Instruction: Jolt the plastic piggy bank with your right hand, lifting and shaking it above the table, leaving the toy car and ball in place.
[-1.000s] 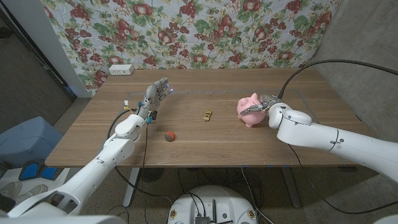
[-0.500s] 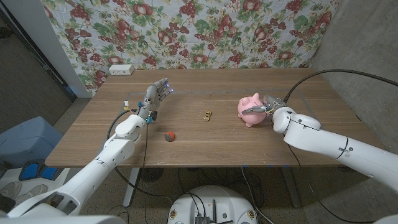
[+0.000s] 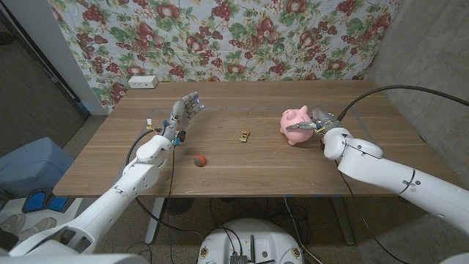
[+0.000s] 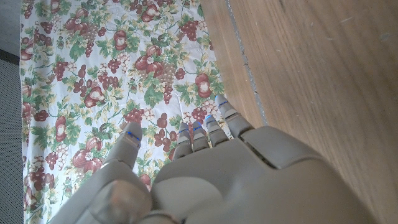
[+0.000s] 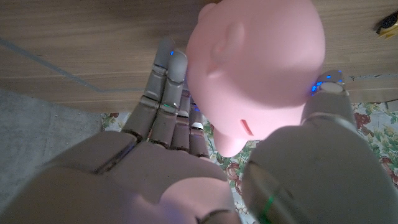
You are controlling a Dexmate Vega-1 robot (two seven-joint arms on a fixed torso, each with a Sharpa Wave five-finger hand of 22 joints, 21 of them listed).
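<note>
Wooden table (image 3: pixel 242 165): right hand (image 3: pixel 316 123) wrapped round light, smooth, slippery piggy bank (image 3: pixel 294 125), middle right; left hand (image 3: pixel 182 117) open, empty.

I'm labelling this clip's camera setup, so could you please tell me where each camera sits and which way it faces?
Head view: on the robot's head, looking down over the table; both arms show, left hand raised, right hand gripping the piggy bank.
Left wrist view: along the left hand toward the floral cloth.
Right wrist view: along the right hand at the piggy bank.
Shared: head and right wrist views show the piggy bank and toy car.
</note>
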